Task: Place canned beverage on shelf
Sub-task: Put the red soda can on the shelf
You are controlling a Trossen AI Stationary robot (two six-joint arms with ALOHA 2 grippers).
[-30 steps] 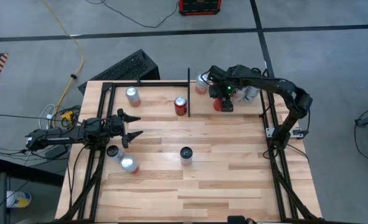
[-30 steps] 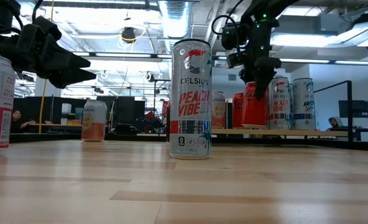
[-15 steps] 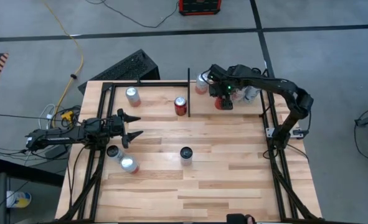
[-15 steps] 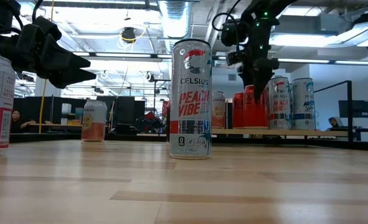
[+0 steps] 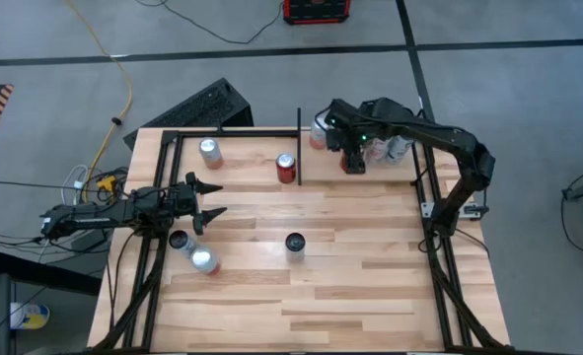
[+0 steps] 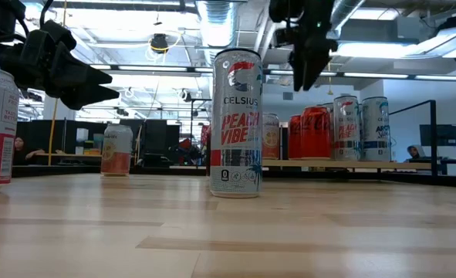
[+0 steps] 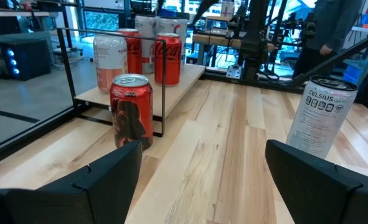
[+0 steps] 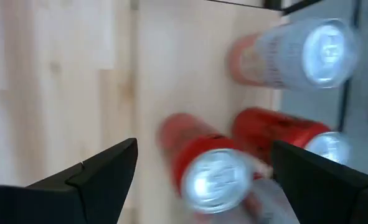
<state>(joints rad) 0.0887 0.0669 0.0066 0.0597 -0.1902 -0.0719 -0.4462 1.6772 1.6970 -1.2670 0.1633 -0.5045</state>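
Right arm reaching from the table's right edge toward its far side, elbow bent, wrist turned downward; right gripper [image 5: 353, 158] raised above the surface with fingers [image 8: 96, 180] spread wide and nothing between them. Left arm extended level from the left edge; left gripper [image 5: 212, 198] pointing inward over the table, fingers [image 7: 90, 180] parted, empty.

The table [image 5: 301, 266] is seen whole from straight overhead, skimmed at surface level toward twelve o'clock by the low view, and seen closely from each wrist, the Celsius can [image 6: 236, 123] being shared by the high, low and left-wrist views.
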